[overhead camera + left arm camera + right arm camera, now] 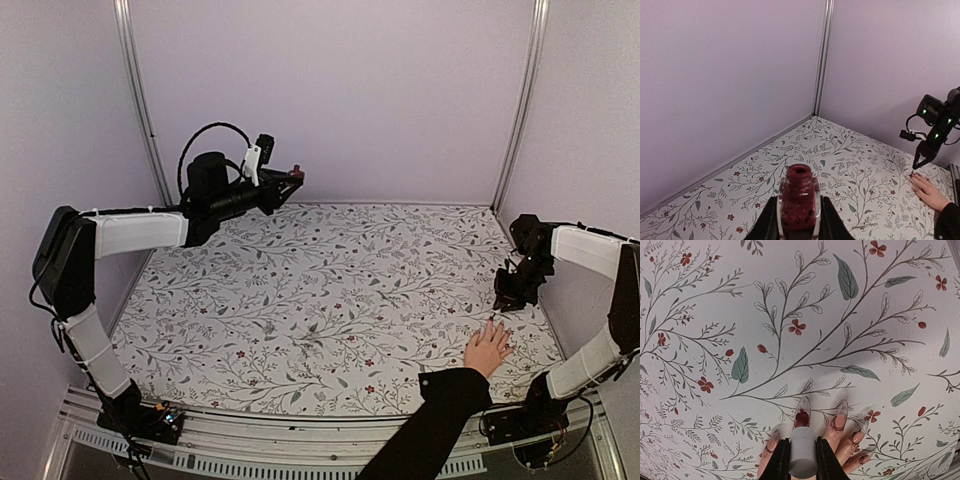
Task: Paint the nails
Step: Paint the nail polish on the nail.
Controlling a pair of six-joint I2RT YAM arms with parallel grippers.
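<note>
A light-skinned hand point(487, 348) in a black sleeve lies flat near the table's front right, fingers spread. Its long clear nails point(840, 412) show in the right wrist view, and one nail point(802, 415) carries a dark-red smear. My right gripper point(803, 460) is shut on the white cap point(803, 450) directly over that nail. The brush under the cap is hidden. My left gripper point(799, 222) is shut on the open dark-red bottle point(799, 197). It holds the bottle point(293, 172) upright, high above the back left of the table.
The floral table cover point(330, 290) spans the whole surface. Pale walls with metal corner posts point(140, 100) enclose the back and sides. The right gripper point(919, 159) and the hand point(927, 192) also show far off in the left wrist view.
</note>
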